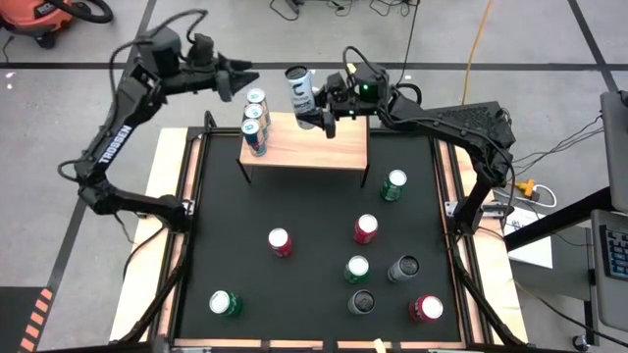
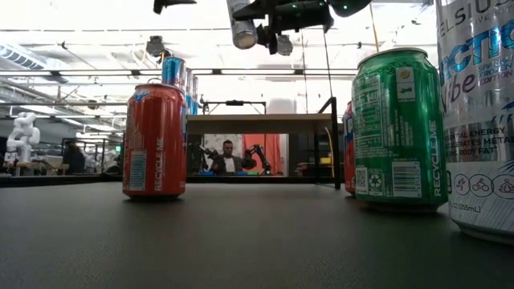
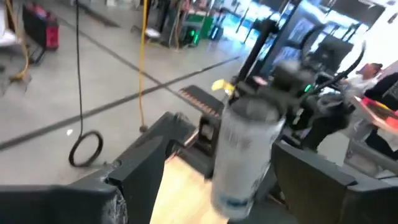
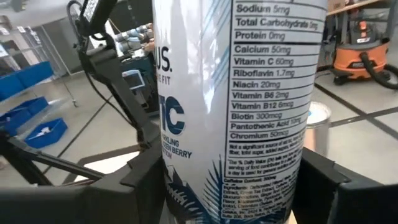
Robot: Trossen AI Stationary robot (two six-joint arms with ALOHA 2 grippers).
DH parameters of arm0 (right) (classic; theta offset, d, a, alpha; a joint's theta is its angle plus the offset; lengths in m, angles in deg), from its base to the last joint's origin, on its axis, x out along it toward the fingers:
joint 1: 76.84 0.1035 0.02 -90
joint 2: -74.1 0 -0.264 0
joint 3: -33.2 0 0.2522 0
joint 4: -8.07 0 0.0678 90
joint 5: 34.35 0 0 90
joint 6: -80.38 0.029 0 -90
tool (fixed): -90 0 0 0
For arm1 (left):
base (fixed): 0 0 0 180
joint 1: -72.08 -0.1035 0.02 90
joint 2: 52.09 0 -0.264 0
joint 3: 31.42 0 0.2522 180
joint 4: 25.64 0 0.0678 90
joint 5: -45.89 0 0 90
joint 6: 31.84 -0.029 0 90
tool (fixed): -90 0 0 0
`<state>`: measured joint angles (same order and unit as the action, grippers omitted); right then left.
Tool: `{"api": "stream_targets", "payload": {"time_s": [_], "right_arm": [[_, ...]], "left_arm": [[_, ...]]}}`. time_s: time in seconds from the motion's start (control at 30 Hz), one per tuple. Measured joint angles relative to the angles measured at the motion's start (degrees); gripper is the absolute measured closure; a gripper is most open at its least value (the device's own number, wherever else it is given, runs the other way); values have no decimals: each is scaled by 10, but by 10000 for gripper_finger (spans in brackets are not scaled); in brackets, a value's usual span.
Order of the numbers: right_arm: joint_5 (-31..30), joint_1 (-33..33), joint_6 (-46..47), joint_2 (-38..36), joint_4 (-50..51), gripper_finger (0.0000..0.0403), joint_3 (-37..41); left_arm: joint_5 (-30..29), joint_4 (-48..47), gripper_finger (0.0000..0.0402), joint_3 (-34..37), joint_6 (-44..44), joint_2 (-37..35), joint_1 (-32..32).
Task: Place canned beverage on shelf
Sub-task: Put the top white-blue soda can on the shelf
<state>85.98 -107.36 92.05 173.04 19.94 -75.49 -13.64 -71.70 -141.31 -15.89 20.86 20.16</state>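
My right gripper [image 1: 322, 110] is shut on a tall white can [image 1: 300, 90], held in the air above the far edge of the light-wood shelf [image 1: 314, 145]. Three cans [image 1: 255, 118] stand in a row on the shelf's left end. My left gripper [image 1: 242, 78] is open and hangs above the shelf's far left corner. It points toward the white can [image 3: 249, 149] with a gap between them. The low view shows the white can [image 2: 242, 26] high above the shelf [image 2: 257, 120]. My right gripper pinches the white can's side walls [image 4: 186, 155] between its two fingers [image 4: 140, 177], one on each side of the body. The fingers come in level from the table's right side, across the can. The can hangs clear of the shelf, top up and slightly tilted.
Loose cans stand on the black tabletop: green ones [image 1: 394, 184] [image 1: 357, 268] [image 1: 225, 303], red ones [image 1: 280, 241] [image 1: 366, 227] [image 1: 426, 308] and dark ones [image 1: 403, 267] [image 1: 361, 301]. The shelf's right part [image 1: 339, 147] is bare wood. A person [image 2: 229, 157] sits beyond the table.
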Motion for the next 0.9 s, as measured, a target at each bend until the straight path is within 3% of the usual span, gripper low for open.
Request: {"api": "stream_targets", "payload": {"time_s": [0.13, 0.23, 0.47, 0.6, 0.73, 0.9], "right_arm": [[0, 14, 1, 0, 0, 165, 0], [0, 24, 1, 0, 7, 165, 0], [0, 43, 1, 0, 32, 165, 0], [0, 48, -3, 0, 53, 165, 0], [0, 51, -4, 0, 64, 165, -1], [0, 51, -4, 0, 87, 165, -1]], "left_arm": [[29, -16, 120, -84, 24, 25, -20], [99, -59, 123, -150, 47, 59, -38], [172, -182, 123, -279, -20, 143, -31], [174, -254, 122, -321, -97, 182, -20], [173, -263, 109, -326, -150, 195, 6], [79, -264, 82, -327, -224, 194, 62]]}}
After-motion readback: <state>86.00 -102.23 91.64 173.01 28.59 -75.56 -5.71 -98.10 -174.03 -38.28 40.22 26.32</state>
